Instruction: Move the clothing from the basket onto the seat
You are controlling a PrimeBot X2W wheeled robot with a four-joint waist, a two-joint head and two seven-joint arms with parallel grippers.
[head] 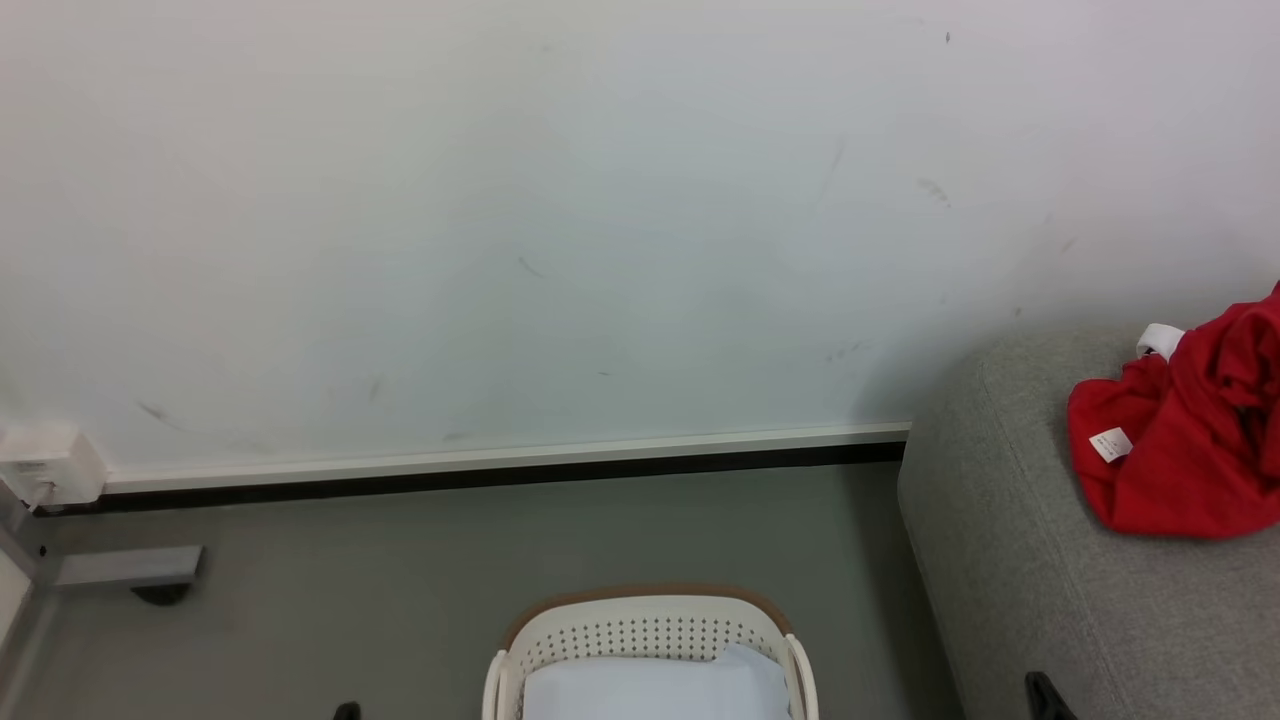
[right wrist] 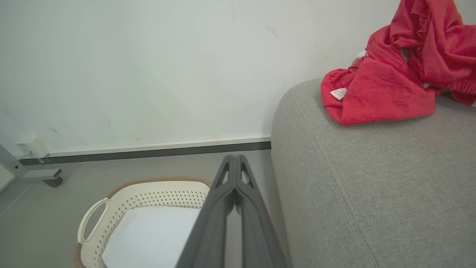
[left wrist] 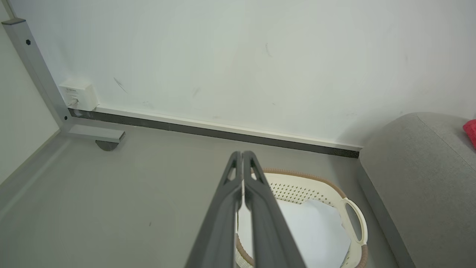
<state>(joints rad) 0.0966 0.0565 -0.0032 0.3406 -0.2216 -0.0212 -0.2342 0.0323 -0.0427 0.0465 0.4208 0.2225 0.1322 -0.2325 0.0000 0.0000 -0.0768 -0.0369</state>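
Fingers of left gripper (left wrist: 242, 153) and right gripper (right wrist: 234, 157) are pressing together empty near the basket (left wrist: 297, 182), which is holding a white sheet (left wrist: 316, 227) beside the seat (right wrist: 372, 186).

clothing (right wrist: 375, 93): red cloth, matt, soft nap, crumpled.
seat (right wrist: 372, 193): right of the right tool (right wrist: 235, 156), grey woven cloth, matt, coarse visible weave.
basket (right wrist: 148, 195): cream plastic, smooth, slight sheen, perforated; brown rim with a braided look.
sheet (right wrist: 148, 234): pale white, smooth, matt.
left tool (left wrist: 242, 152): dark grey fingers, smooth, matt, plastic-looking.
right tool: same finish.
floor (left wrist: 111, 193): grey, smooth, faint sheen.
wall (head: 600, 200): white, matt, scuffed.
frame leg (left wrist: 33, 67): grey metal, smooth.
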